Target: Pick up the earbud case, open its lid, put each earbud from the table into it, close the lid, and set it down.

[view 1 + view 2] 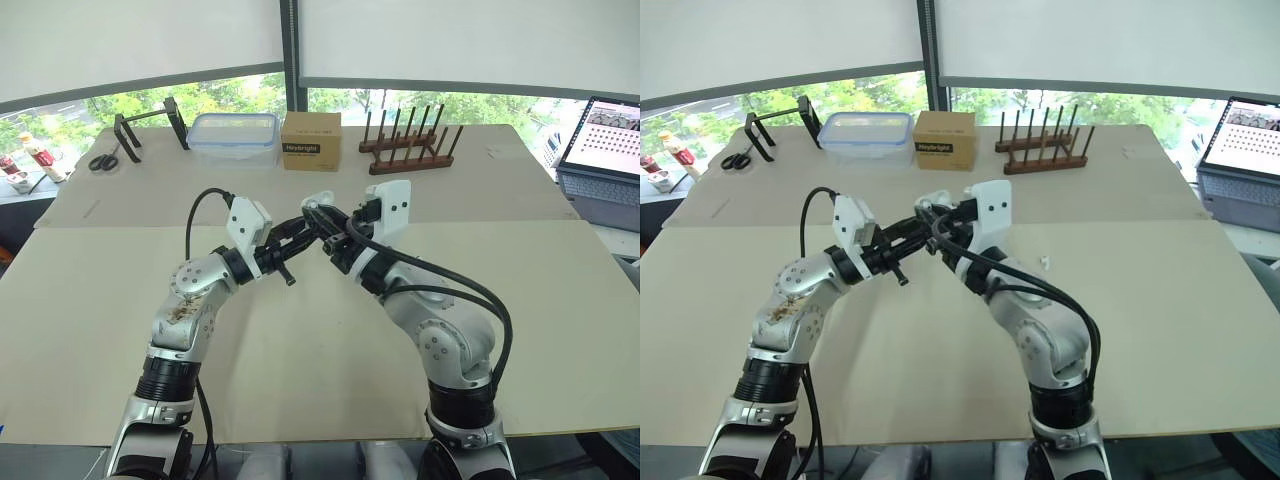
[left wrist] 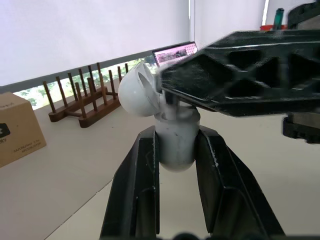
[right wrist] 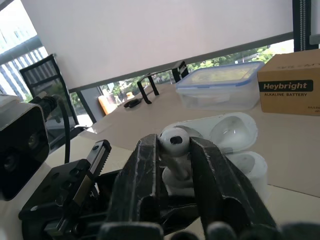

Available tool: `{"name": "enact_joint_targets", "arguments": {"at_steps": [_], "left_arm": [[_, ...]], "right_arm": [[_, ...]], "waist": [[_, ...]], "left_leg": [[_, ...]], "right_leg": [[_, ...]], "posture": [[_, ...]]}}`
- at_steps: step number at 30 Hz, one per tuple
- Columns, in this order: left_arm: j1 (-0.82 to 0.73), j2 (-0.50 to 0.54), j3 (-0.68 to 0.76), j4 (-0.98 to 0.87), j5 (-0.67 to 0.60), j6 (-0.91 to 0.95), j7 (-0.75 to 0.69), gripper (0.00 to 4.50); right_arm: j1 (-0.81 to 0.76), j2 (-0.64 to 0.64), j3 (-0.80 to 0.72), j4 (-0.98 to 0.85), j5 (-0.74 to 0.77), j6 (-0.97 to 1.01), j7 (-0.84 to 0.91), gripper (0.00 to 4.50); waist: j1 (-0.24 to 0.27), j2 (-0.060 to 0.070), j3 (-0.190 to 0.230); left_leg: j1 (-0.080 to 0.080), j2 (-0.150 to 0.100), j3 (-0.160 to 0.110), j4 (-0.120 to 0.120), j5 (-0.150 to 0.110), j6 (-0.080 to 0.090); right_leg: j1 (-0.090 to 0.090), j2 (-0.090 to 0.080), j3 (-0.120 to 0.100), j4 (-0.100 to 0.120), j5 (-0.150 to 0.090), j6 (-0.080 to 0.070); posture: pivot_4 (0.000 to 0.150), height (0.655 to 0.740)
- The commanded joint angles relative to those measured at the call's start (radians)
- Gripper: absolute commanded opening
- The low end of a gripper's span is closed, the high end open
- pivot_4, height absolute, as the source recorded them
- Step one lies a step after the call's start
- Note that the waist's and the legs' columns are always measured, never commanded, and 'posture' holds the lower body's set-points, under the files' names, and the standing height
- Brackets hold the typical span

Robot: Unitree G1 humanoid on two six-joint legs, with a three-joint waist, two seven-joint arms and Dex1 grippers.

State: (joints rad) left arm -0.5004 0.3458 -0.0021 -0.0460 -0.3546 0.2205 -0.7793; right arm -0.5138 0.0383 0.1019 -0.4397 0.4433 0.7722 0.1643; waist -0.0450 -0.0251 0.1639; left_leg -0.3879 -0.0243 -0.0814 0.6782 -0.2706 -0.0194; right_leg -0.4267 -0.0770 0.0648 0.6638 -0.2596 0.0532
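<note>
Left claw point(image 2: 176, 137): we see it clamping the open case point(image 2: 175, 152).
Right claw point(image 3: 172, 145): pinching an earbud point(image 3: 174, 140) at that case's opening.

Earbud case point(image 2: 175, 149): plain white; lid point(image 2: 136, 90) white too. Earbud point(image 3: 172, 139): white, dark spot at tip. Left gripper point(image 2: 176, 137), right gripper point(image 3: 174, 150): black fingers, white wrist housings. Table point(image 1: 320, 360): pale beige, no pattern. 12 o'clock: box point(image 1: 311, 140) tan, black label band. 11 o'clock: container point(image 1: 233, 138) clear, blue rim. 1 o'clock: rack point(image 1: 410, 150) dark brown. 10 o'clock: scissors point(image 1: 103, 160) black.
</note>
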Motion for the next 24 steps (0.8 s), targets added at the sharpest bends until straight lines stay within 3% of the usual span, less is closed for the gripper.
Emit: {"name": "enact_joint_targets", "arguments": {"at_steps": [1,6,12,16,24], "left_arm": [[-0.032,-0.001,0.028,-0.049,-0.017,-0.053,0.005,0.52],[-0.027,0.005,0.030,-0.052,-0.019,-0.051,0.008,0.52],[-0.031,0.006,0.037,-0.037,-0.018,-0.054,0.016,0.52],[-0.027,0.012,0.049,-0.022,-0.029,-0.049,0.008,0.52],[-0.001,0.053,0.049,-0.035,-0.089,0.005,-0.070,0.52]], "right_arm": [[0.009,-0.017,0.003,-0.018,-0.013,0.006,-0.014,2.72],[0.008,-0.062,-0.017,-0.066,0.001,0.022,-0.004,4.40],[0.012,-0.164,-0.096,-0.165,0.106,0.096,0.054,4.44],[0.042,-0.377,-0.191,-0.243,0.147,0.116,0.167,4.44],[0.349,-0.656,-0.345,-0.255,0.046,-0.011,0.271,4.44]], "waist": [[0.000,0.000,0.000],[0.003,0.000,0.000],[0.002,0.000,0.000],[0.009,0.000,0.000],[0.012,0.000,0.000]], "left_leg": [[0.000,0.000,0.000,0.000,0.000,0.000],[0.000,0.000,0.000,0.000,0.000,0.000],[0.000,0.000,0.000,0.000,0.000,0.000],[0.000,0.000,0.000,0.001,0.000,0.001],[0.000,0.000,0.003,0.001,-0.001,0.002]], "right_leg": [[0.000,0.000,0.000,0.000,0.000,0.000],[0.001,0.000,0.000,0.000,0.000,0.000],[0.000,0.000,0.000,0.000,0.000,0.000],[0.002,0.000,-0.001,-0.001,0.000,0.000],[0.004,0.000,-0.001,-0.004,0.000,0.001]], "posture": [[0.150,0.7400],[0.150,0.7400],[0.150,0.7400],[0.150,0.7400],[0.150,0.7400]]}}
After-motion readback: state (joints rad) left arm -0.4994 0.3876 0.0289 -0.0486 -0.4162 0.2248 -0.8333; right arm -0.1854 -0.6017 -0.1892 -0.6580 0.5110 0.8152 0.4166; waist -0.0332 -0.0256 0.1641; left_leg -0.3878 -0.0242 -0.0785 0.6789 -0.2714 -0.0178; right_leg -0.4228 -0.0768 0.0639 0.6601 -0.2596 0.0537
